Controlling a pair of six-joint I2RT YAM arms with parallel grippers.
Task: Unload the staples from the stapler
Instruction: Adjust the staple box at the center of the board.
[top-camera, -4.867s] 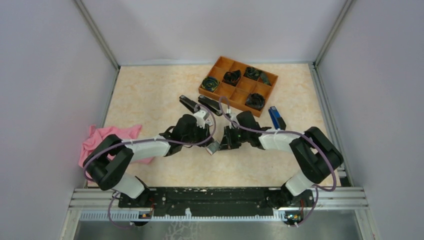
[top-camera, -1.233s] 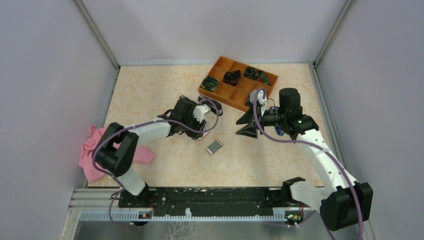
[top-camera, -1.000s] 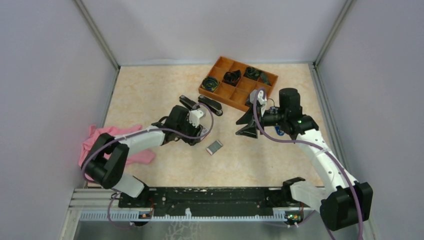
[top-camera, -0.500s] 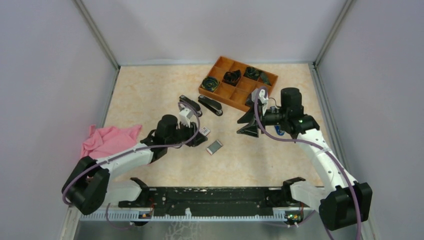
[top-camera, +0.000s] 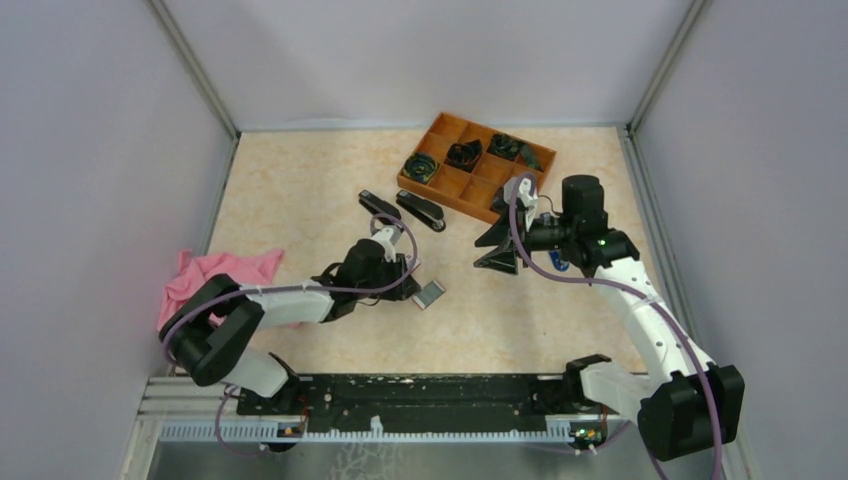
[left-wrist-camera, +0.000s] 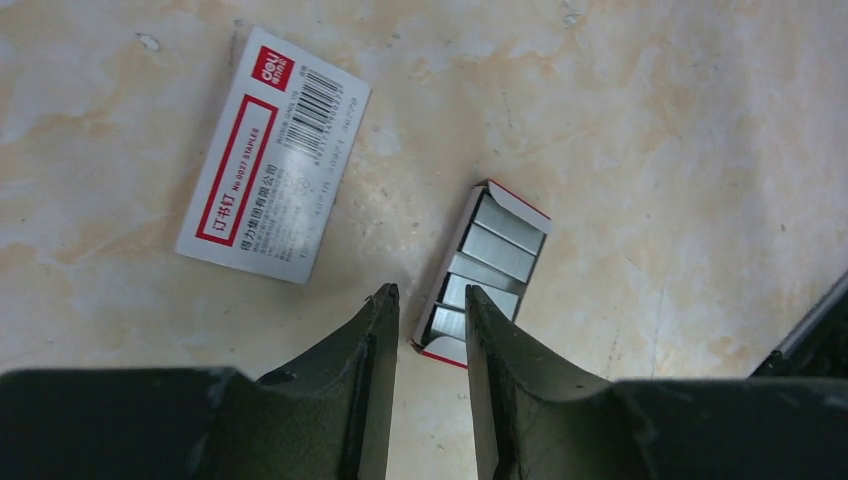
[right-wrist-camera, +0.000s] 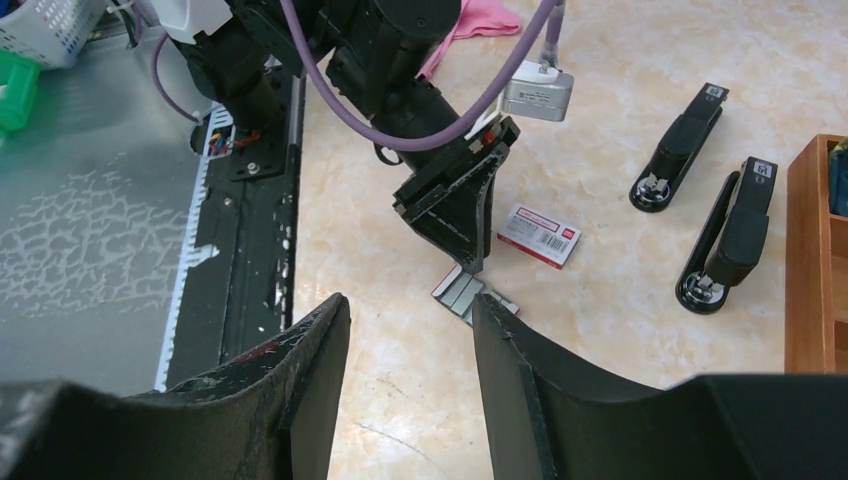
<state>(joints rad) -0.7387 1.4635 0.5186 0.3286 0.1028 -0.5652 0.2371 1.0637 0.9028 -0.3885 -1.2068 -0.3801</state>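
Note:
Silvery staples (left-wrist-camera: 497, 237) lie in strips in a small open red-edged tray; they also show in the top view (top-camera: 429, 294) and the right wrist view (right-wrist-camera: 463, 291). My left gripper (left-wrist-camera: 427, 296) is low over the table, open by a narrow gap, its tips at the tray's near-left corner, holding nothing. It also shows in the top view (top-camera: 408, 287). Two black staplers (top-camera: 378, 207) (top-camera: 420, 211) lie farther back. A blue stapler (top-camera: 553, 243) lies partly under my right arm. My right gripper (top-camera: 497, 247) is open, empty and raised, facing the tray.
A white and red box sleeve (left-wrist-camera: 272, 170) lies left of the tray. An orange compartment tray (top-camera: 432, 129) holding black parts stands at the back. A pink cloth (top-camera: 210, 275) lies at the left edge. The black rail (right-wrist-camera: 262, 200) runs along the near edge.
My left gripper is low at the staple tray, close to where it was before. My right arm has lifted away from the tray and its gripper has opened.

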